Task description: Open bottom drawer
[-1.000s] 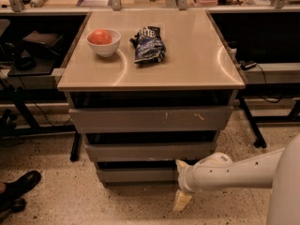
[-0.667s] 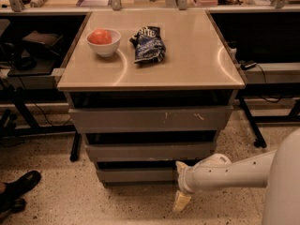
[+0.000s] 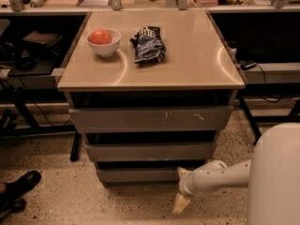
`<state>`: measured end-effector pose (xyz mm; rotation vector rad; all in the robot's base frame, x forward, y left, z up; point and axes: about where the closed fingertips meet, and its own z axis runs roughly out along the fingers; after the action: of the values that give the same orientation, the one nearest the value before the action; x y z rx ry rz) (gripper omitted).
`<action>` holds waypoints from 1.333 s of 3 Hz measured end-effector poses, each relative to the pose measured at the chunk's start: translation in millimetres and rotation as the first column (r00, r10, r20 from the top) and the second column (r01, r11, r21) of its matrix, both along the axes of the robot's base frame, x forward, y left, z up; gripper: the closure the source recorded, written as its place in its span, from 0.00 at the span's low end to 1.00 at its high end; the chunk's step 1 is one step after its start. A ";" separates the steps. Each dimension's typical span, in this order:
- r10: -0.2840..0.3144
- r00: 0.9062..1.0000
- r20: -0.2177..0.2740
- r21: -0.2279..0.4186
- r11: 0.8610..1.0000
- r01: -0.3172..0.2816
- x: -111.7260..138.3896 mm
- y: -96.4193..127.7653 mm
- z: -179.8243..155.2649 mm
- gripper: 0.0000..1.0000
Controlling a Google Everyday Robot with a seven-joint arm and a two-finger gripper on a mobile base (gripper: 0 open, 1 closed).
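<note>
The bottom drawer (image 3: 138, 175) is the narrowest grey front, lowest in the cabinet, with a dark gap above it. My gripper (image 3: 181, 187) is at the end of my white arm (image 3: 220, 175), right at the drawer front's right end and low near the floor. A tan part of it points down toward the floor. The mid-width drawer front (image 3: 150, 152) and the widest front with pale scratch marks (image 3: 150, 119) sit above it.
On the tan cabinet top (image 3: 197, 55) stand a white bowl with a red fruit (image 3: 103, 41) and a dark chip bag (image 3: 147, 45). A person's black shoe (image 3: 21, 184) is on the speckled floor at lower left. Dark desk legs and cables flank the cabinet.
My white body at the right edge takes up more of the view. The gripper is lower, and the bottom drawer front stays where it was.
</note>
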<state>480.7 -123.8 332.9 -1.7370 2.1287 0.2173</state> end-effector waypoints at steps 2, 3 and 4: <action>-0.009 0.999 -0.034 -0.013 1.000 0.008 16.2 10.4 -38.0 0.00; -0.044 0.998 -0.055 -0.067 0.997 0.040 72.7 24.9 -107.7 0.00; -0.044 0.998 -0.055 -0.067 0.997 0.040 72.5 24.7 -107.2 0.00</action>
<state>553.1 -99.1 225.7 -1.7402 2.2343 0.1885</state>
